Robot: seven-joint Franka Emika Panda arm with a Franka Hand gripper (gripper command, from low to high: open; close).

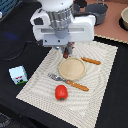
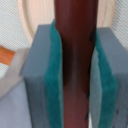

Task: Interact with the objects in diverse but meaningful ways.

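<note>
On the dark tabletop point(image 1: 15, 30) and the placemat, from the exterior view's left: pale-blue-and-white milk carton point(image 1: 18, 74), round red tomato point(image 1: 61, 92), both untouched. Above the tan round plate point(image 1: 72, 68), the hand point(image 2: 75, 75) is clamped on the dark brown sausage point(image 2: 75, 60), probably awaiting placement.

1. The sausage point(image 2: 75, 65) stands between the pads point(image 2: 52, 80) of the gripper point(image 1: 66, 49), touching both.
2. Just below the gripper lies the plate point(image 1: 72, 68), on the placemat point(image 1: 100, 100).
3. The knife point(image 1: 91, 61) lies to the exterior view's right of the gripper.
4. The fork point(image 1: 67, 81) touches the plate's near rim.
5. The tomato point(image 1: 61, 92) sits nearer the camera than the fork.
6. The milk carton point(image 1: 18, 74) stands off the placemat, to the exterior view's left.
</note>
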